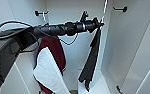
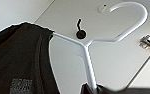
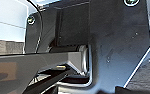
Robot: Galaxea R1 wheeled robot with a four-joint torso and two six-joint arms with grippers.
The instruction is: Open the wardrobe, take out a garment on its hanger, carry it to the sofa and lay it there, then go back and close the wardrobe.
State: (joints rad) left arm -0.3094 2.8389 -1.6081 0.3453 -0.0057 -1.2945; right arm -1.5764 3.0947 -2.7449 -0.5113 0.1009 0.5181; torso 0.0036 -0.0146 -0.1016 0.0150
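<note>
The wardrobe (image 1: 131, 45) stands open in front of me, its white interior bare on the far side with a dark hook (image 1: 121, 9) high on the inner wall. So the opening step looks done.

My left arm reaches in from the left across the head view, and the left hand (image 1: 99, 24) sits right at the top of the black garment (image 1: 91, 60), which hangs down from it long and slim, its lower end near the wardrobe floor. From the left wrist camera I see the white hanger (image 2: 91, 47) close up, one shoulder running down toward the hand and its hook (image 2: 133, 15) curving free in the air, not caught on anything I can make out. The dark cloth drapes over one shoulder of the hanger. I judge the left hand to be closed on the hanger's shoulder and bearing the garment's weight, though the fingers themselves are hard to make out.

The maroon garment with a white panel (image 1: 49, 67) hangs beside it, nearer my arm, and is not the one I want.

As for the right hand, the right wrist camera gives me the robot's own dark plate and bar, and I cannot tell whether it is open or closed.

My reading: the garment is lifted off but not yet clear of the wardrobe. Carrying it to the sofa, laying it down and closing the doors are all left.
</note>
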